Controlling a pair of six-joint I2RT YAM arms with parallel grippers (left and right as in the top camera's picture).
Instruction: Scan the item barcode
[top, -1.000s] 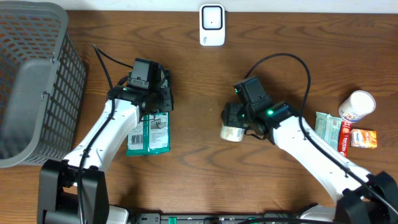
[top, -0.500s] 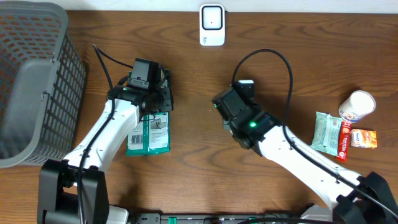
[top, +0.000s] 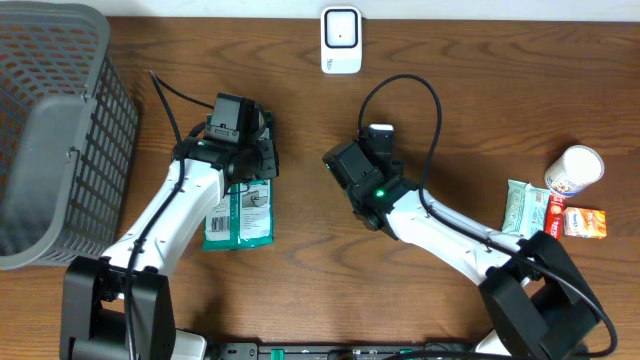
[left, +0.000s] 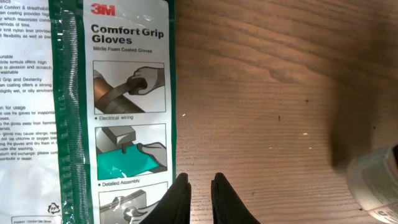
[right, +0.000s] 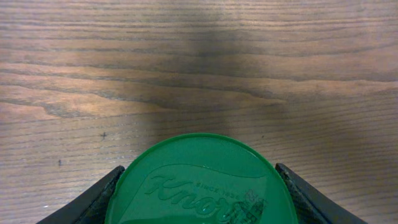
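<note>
Change noted: over the last second the right arm has swung in from the middle of the table (top: 300, 290) toward the far edge. It carried the tub along. We now place it short of the scanner (top: 341, 40), which sits at the middle of the far edge. Left arm has not shifted.

Right claw (right: 199, 194): about half open, fingers (right: 99, 196) pressed on either side of the tub (right: 199, 165). The green lid faces the wrist camera. From overhead the arm hides most of the tub.

Left claw (left: 198, 193): all but closed, a sliver between the tips, nothing in it. It hangs over bare wood just beside the glove packet (left: 118, 93), toward the left edge.

Our reading: the tub is on its way to the scanner and not yet presented. We see no barcode on the lid, so we judge the tub may need turning before it reads.

Count:
- arms, two
- scanner, one
- basket (top: 112, 110), one, far left corner
- glove packet, one
- tub in hand, one
- at the right edge: one white cup (top: 575, 168), one green pouch (top: 524, 207), one red packet (top: 553, 222), one orange box (top: 586, 222)
</note>
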